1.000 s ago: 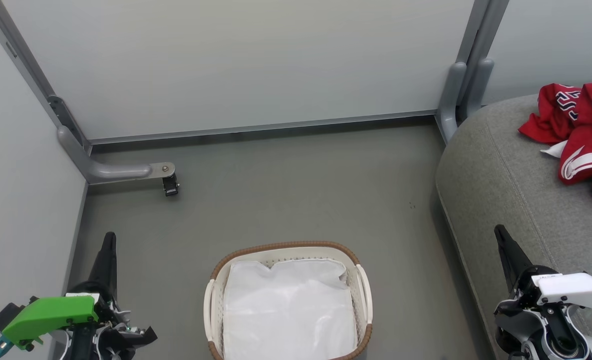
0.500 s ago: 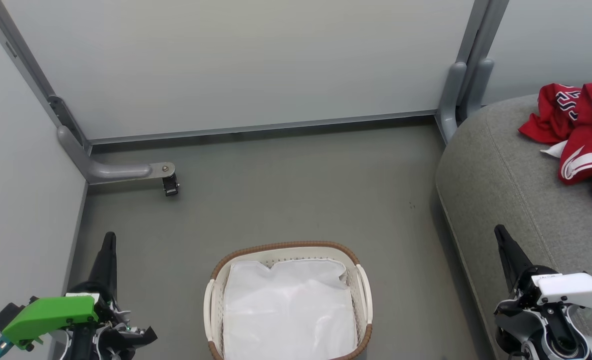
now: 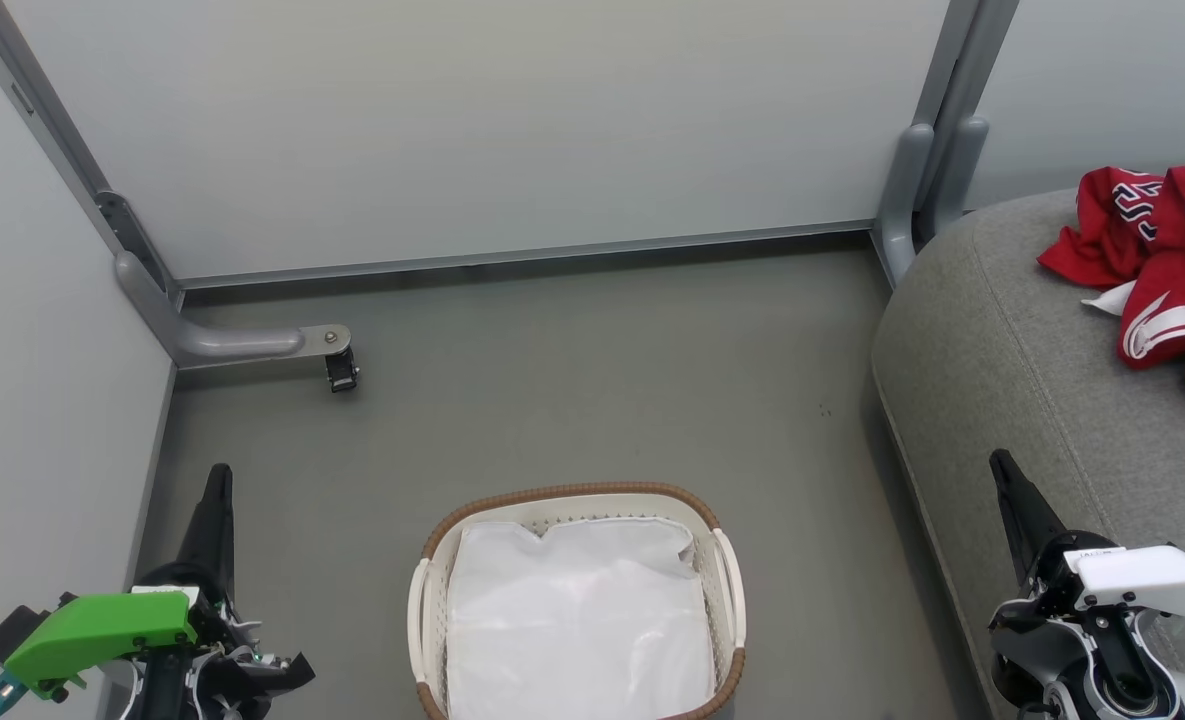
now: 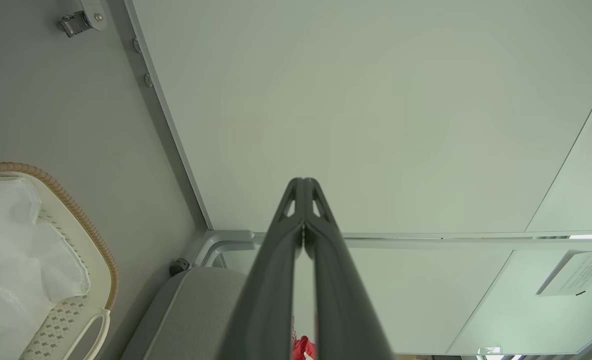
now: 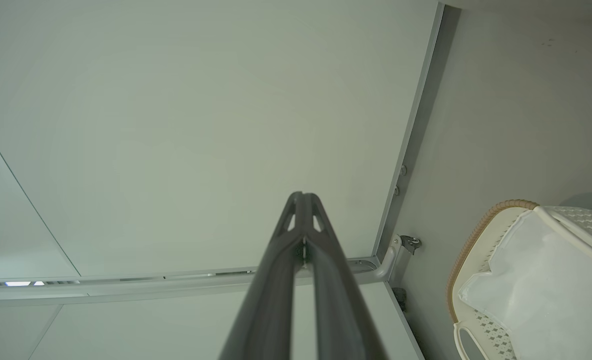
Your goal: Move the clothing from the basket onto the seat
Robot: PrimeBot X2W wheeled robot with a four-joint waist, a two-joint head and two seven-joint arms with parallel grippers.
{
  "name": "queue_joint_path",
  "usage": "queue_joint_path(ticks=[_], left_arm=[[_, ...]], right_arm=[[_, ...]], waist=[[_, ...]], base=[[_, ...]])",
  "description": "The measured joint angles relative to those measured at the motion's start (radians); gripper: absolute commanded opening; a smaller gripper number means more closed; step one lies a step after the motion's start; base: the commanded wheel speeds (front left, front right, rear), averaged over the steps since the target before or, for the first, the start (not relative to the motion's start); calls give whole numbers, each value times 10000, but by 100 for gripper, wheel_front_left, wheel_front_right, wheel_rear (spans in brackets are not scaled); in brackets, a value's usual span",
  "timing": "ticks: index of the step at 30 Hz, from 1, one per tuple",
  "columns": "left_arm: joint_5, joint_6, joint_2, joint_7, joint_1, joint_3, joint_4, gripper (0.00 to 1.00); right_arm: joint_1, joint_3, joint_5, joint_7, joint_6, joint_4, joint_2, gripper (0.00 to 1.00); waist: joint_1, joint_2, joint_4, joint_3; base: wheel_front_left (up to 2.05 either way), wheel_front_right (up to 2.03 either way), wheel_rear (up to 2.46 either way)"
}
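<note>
Red sports garments with white panels [image 3: 1167, 250] lie heaped on the large grey upholstered seat cushion [image 3: 1002, 350], towards its far right edge. Oval white perforated basket [image 3: 572, 494] on the floor holds a white liner [image 3: 577, 610]. Left fingers [image 4: 303, 192] and right fingers [image 5: 303, 202] are pressed together, holding nothing. Fabric judged light and limp; pinch a raised fold.

Looked like a lab test cell staged as a home corner: pale partition panels [image 3: 472, 130] on grey wheeled frame feet [image 3: 242, 345], bare grey floor [image 3: 602, 380], sofa seat [image 3: 1012, 350], laundry basket [image 3: 572, 490].
</note>
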Motion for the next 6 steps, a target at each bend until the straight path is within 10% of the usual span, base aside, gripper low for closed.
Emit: queue_joint_path(ticks=[6], left_arm=[[0,0,0,0,0,0,0,0]], right_arm=[[0,0,0,0,0,0,0,0]], waist=[[0,0,0,0]], base=[[0,0,0]])
